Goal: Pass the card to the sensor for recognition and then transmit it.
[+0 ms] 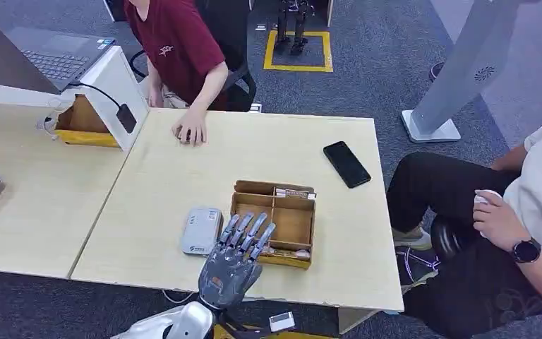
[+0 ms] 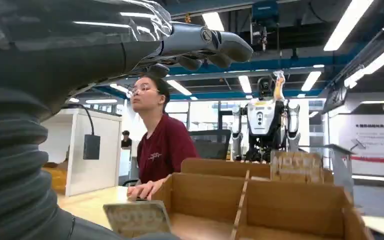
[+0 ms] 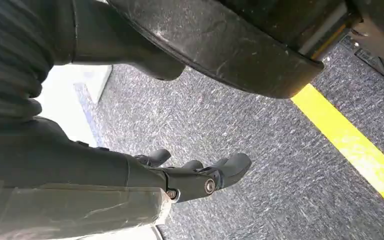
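Just beyond the empty left hand [image 1: 238, 248], a card [image 2: 136, 218] stands in the box [image 1: 275, 220].

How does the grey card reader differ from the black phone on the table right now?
The card reader is light grey with rounded corners and looks thick; the phone is black, flat and slimmer. The card reader lies beside the wooden box, just ahead of the left hand; the phone lies apart from the box, toward the table's far right side, set at a slant. Both rest flat on the table, untouched.
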